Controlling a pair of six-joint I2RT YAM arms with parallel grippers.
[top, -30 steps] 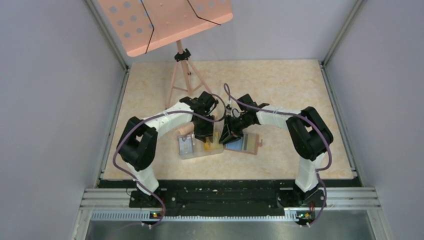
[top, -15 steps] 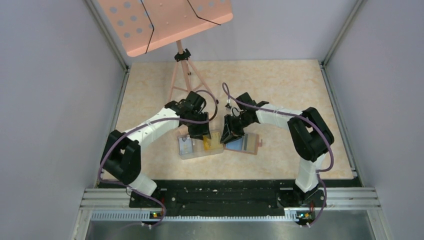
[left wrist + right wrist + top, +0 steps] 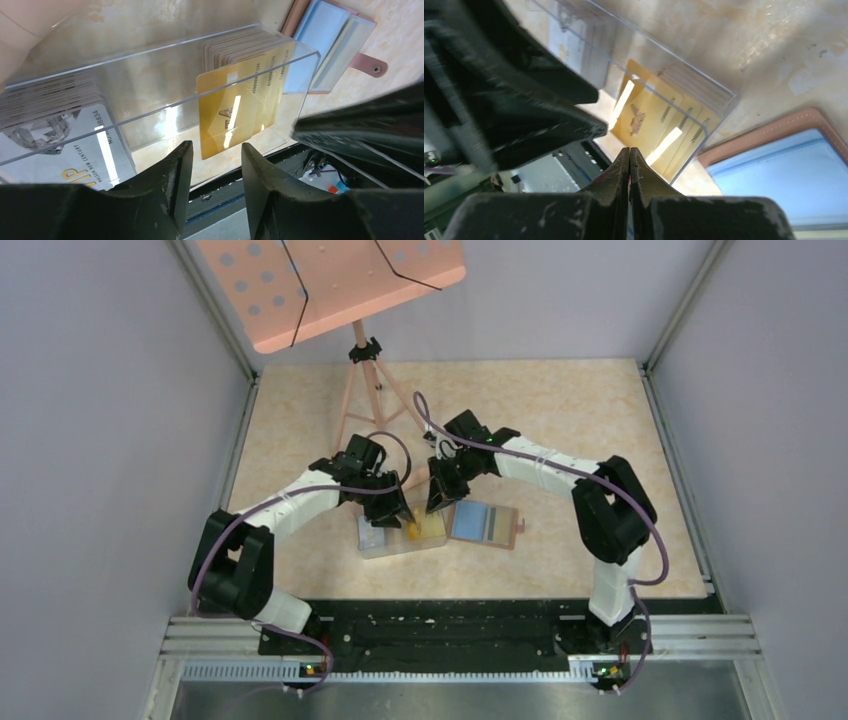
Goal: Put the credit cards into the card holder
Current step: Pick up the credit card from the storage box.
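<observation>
A clear plastic box (image 3: 398, 552) holds two stacks of credit cards: pale grey ones (image 3: 372, 533) at its left end and yellow-orange ones (image 3: 431, 531) at its right. In the left wrist view the yellow cards (image 3: 235, 107) lean against the box wall and the grey cards (image 3: 55, 145) lie at the left. The card holder, a brown wallet (image 3: 485, 524) with blue pockets, lies open just right of the box. My left gripper (image 3: 405, 516) is open and empty, just above the yellow cards (image 3: 215, 150). My right gripper (image 3: 436, 502) is shut with nothing visible between its fingers, above the box's right end (image 3: 629, 150).
A pink music stand (image 3: 330, 280) on a tripod (image 3: 365, 390) stands at the back, just behind both grippers. The two grippers are close together over the box. The wallet's snap tab (image 3: 370, 65) sticks out to the right. The black base rail (image 3: 450, 625) runs along the near edge.
The left arm has swung left and its gripper has stayed over the yellow cards. The right gripper has moved left and farther back, off the wallet edge to the box's right end.
</observation>
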